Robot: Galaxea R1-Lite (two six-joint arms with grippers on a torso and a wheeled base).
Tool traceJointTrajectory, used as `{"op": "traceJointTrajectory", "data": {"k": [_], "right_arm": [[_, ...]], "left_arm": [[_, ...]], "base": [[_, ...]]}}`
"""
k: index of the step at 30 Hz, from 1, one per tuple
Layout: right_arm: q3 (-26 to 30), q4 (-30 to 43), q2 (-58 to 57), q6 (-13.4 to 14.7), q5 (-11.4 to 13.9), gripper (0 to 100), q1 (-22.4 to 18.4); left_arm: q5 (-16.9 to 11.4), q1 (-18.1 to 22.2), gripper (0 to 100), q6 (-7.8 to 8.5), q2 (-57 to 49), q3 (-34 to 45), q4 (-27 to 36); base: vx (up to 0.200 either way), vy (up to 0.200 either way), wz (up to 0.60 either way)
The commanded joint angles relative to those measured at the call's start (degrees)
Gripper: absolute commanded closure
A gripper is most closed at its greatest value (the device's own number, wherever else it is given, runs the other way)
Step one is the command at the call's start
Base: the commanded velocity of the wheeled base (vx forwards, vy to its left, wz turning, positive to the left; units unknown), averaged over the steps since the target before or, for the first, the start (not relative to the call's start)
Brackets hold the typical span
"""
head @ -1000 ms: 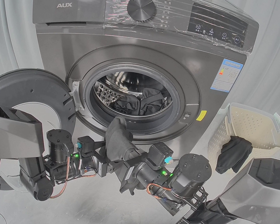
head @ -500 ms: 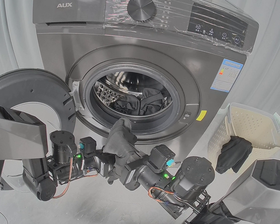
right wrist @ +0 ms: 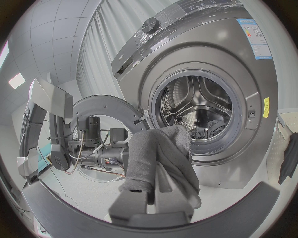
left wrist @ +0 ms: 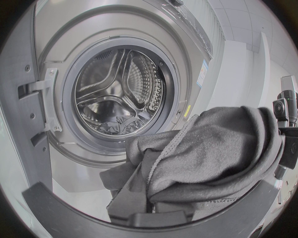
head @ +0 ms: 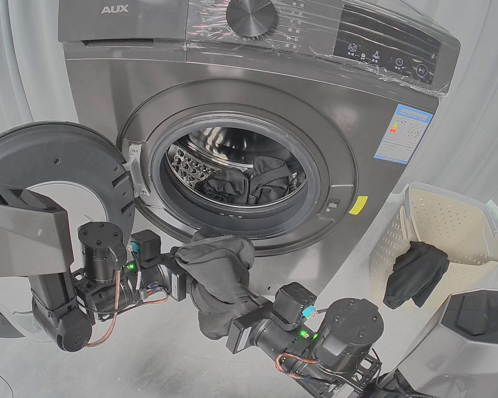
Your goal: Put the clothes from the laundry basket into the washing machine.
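A dark grey garment [head: 219, 267] hangs bunched just below the washing machine's open port [head: 235, 172]. My left gripper [head: 182, 278] is shut on the garment's left side, and in the left wrist view the cloth [left wrist: 201, 161] drapes over this gripper [left wrist: 152, 213]. My right gripper [head: 226, 320] is shut on its lower right, its fingers [right wrist: 163, 189] closed with the cloth [right wrist: 161, 145] between them. More dark clothes [head: 252, 181] lie in the drum. A cream laundry basket [head: 454, 223] stands right of the machine, with a black garment [head: 416, 273] hanging over its rim.
The round door [head: 46, 164] is swung fully open to the left, right behind my left arm. Bare grey floor [head: 179, 380] lies in front of the machine. Pale curtains hang behind the machine and the basket.
My right gripper has dropped lower with the garment, and my right arm has shifted right. The cloth, which stood up in a peak before the port, now sags in a wider bundle.
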Motion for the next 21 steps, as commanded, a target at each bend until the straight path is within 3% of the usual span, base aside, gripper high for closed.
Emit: {"op": "traceJointTrajectory", "data": {"k": [1, 5, 9, 10, 12, 15, 21], "right_arm": [[0.11, 0.07, 0.24, 0.15, -0.01, 0, 0.06], [2.49, 0.16, -0.11, 0.77, -0.01, 0, -0.2], [8.29, 0.42, -1.26, 0.5, 0.16, 0, -0.03], [12.33, 0.42, -1.43, 0.33, 0.07, 0, 0.06], [17.87, 0.16, -1.52, 0.24, -0.01, 0, 0.06], [23.32, -0.1, -1.87, 0.5, 0.07, 0, -0.2], [24.81, -1.16, -3.37, 0.94, -0.1, 0, -3.46]], "left_arm": [[0.08, -0.03, 100, -0.11, -1.75, 0.61, -0.13], [0.08, -0.21, 100, -0.55, -3.59, 2.28, -0.22], [0.08, -0.47, 100, -2.48, -6.4, 4.31, -0.22], [-0.01, -0.47, 100, -3.27, -8.16, 5.54, -0.22], [-0.1, 0.06, 100, -3.36, -10.89, 7.38, -0.22], [-0.45, 0.59, 100, -3.71, -15.55, 9.84, -0.13], [-1.51, 0.32, 100, -4.06, -19.5, 14.15, -0.13]], "base": [[0.0, 0.0, 0.0], [0.0, 0.0, 0.0], [0.0, 0.0, 0.0], [0.0, 0.0, 0.0], [0.0, 0.0, 0.0], [0.0, 0.0, 0.0], [0.0, 0.0, 0.0]]}}
